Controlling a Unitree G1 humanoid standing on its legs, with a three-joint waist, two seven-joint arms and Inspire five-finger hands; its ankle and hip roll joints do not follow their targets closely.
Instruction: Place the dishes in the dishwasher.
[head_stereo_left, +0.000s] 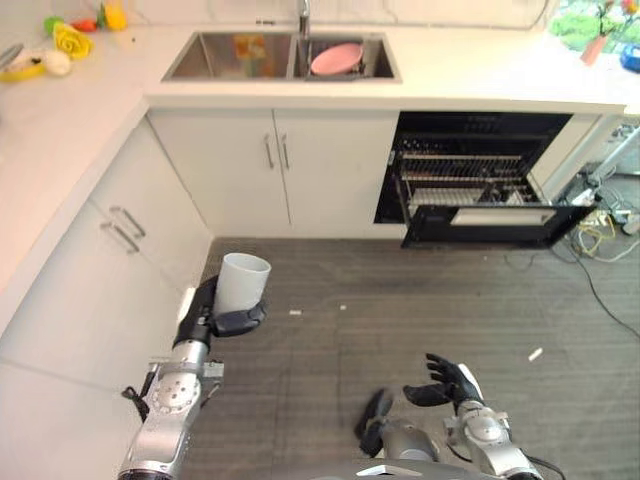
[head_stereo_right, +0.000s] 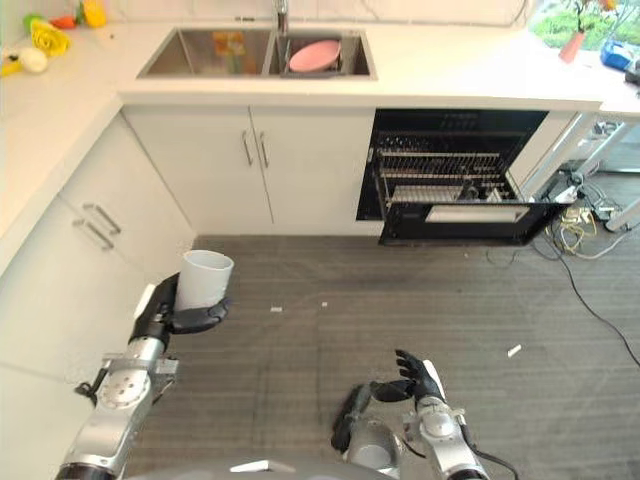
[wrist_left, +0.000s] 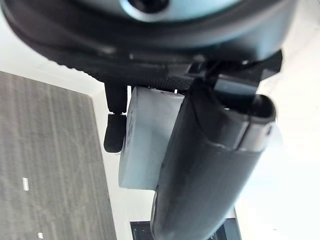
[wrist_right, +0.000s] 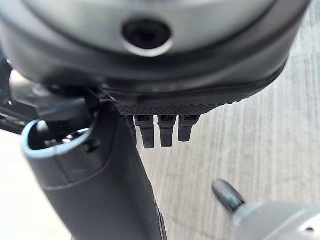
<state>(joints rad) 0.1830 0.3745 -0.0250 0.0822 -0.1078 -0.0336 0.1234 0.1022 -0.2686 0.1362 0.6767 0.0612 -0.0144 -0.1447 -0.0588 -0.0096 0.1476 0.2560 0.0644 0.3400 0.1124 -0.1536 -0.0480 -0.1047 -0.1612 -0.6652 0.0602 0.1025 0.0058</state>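
The cup (head_stereo_left: 243, 283) sat upright in our left hand (head_stereo_left: 215, 318), fingers curled round it, well apart from the dishwasher (head_stereo_left: 478, 180); our right hand (head_stereo_left: 447, 381) hung relaxed. Tilting might drop it.

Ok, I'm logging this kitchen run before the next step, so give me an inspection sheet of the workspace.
Surface: grey floor with a few small white scraps.
Job's things: white cup upright in the left robot hand; pink dish in the sink; dishwasher open, racks visible.
Clutter: yellow, green and red items on the far left counter corner.
Robot hands: left curled round the cup; right robot hand open, holding nothing, low over the floor.
Cables: a tangle on the floor right of the dishwasher.
Surroundings: white cabinets, closed.
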